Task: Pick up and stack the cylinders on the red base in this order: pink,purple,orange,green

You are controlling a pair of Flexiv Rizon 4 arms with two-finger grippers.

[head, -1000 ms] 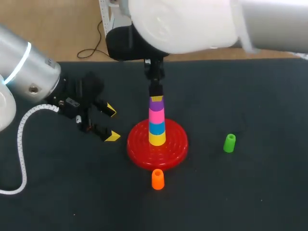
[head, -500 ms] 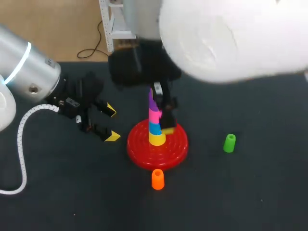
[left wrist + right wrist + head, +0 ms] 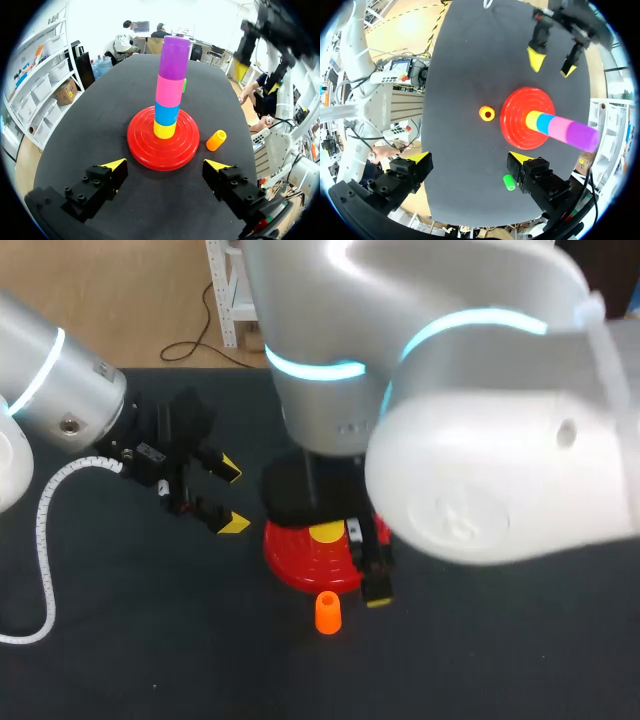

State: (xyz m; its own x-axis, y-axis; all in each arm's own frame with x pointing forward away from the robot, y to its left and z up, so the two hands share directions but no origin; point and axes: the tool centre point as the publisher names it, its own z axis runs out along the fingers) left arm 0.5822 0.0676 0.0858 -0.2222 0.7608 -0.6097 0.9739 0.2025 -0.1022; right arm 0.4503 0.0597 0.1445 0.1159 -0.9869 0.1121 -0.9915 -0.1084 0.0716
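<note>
Our left hand (image 3: pixel 228 497) and right hand (image 3: pixel 470 159) both gape empty. The orange cylinder (image 3: pixel 328 612) stands just near of the base (image 3: pixel 285 555). It looks light, rigid and slick, so we'd pinch its sides midway.

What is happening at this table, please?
The robot is stacking cylinders on a red base. The pink cylinder and purple cylinder sit on it atop a blue piece and a yellow piece. The orange cylinder and green cylinder wait on the table. Both grippers are open and empty: the right gripper high above the table, the left gripper beside the base.
</note>
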